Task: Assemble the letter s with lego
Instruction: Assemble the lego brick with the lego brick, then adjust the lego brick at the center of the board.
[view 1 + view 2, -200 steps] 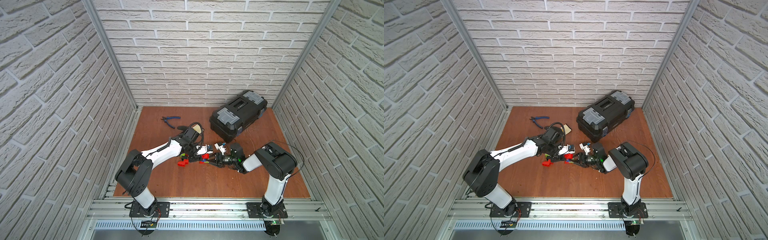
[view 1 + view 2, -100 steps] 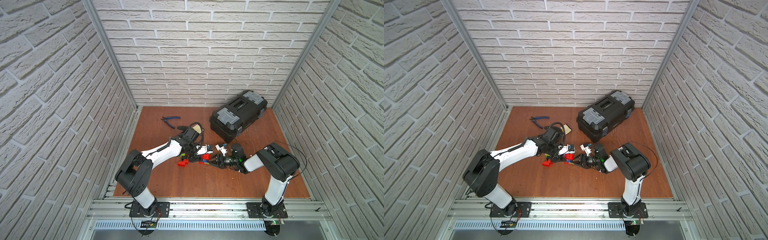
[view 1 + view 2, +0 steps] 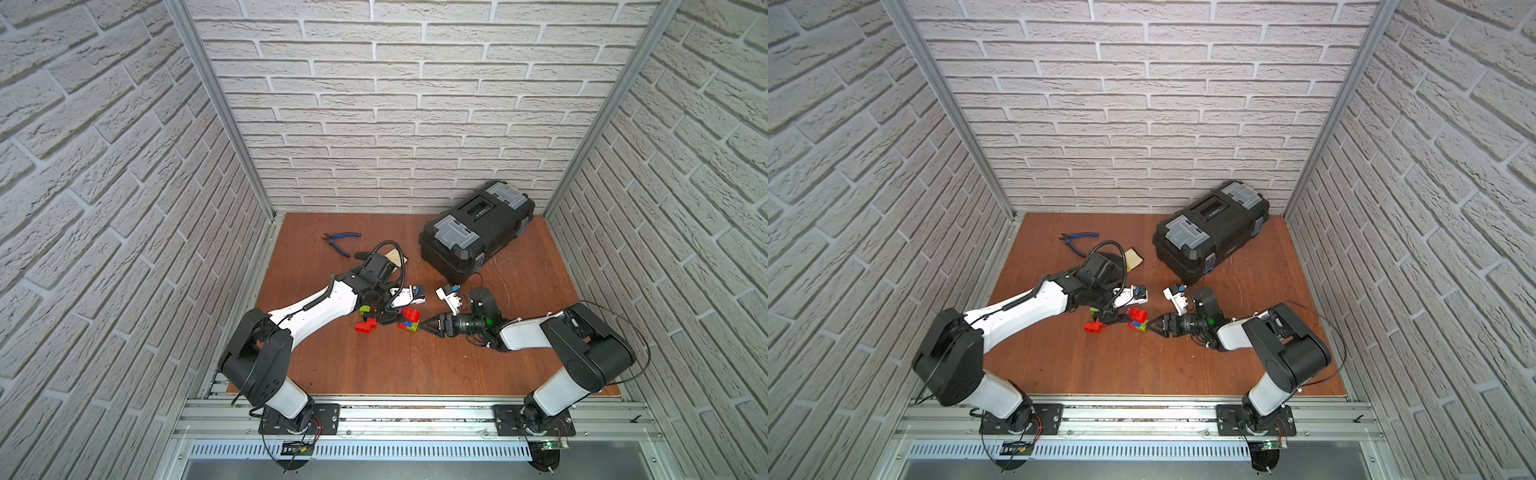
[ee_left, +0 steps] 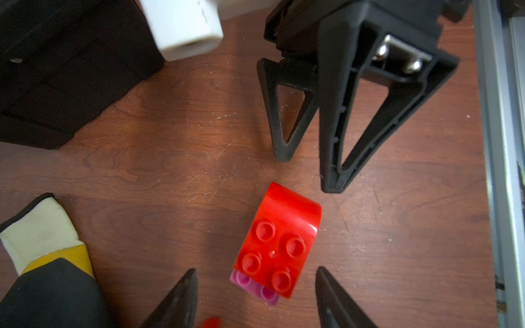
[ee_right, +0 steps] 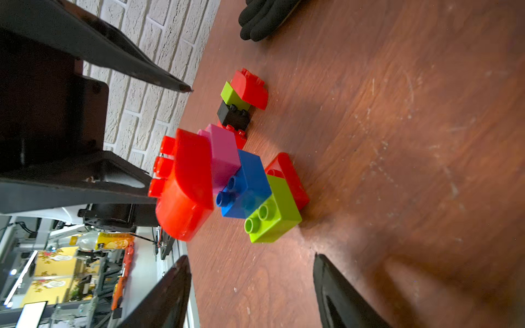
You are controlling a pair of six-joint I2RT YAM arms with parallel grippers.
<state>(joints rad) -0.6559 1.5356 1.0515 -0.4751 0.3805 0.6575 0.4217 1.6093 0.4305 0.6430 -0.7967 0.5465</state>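
The lego (image 5: pixel 227 184) sits near the middle of the table (image 3: pixel 374 365), between the two grippers. Its nearer part is a small stack: a rounded red brick (image 4: pixel 278 241) on top, then a pink brick (image 5: pixel 224 153), a blue brick (image 5: pixel 250 184) and a lime green brick (image 5: pixel 275 215). Another red piece at the base rests on the wood. Just beyond the stack lies a second group (image 5: pixel 241 99) made of red, lime green and black bricks joined together.

The left gripper (image 4: pixel 255 272) is released. Its fingers stand apart on either side of the rounded red brick, and the left wrist view shows bare wood between each finger and the brick. In the right wrist view one finger sits close to the brick's studs, but contact cannot be told. The right gripper (image 3: pixel 422 326) is also spread and holds nothing. It points at the stack from the opposite side, with its tips just short of it.

A glove (image 4: pixel 42 235) lies near the left wrist. Farther back are pliers (image 3: pixel 340 241) and a black toolbox (image 3: pixel 473 237).
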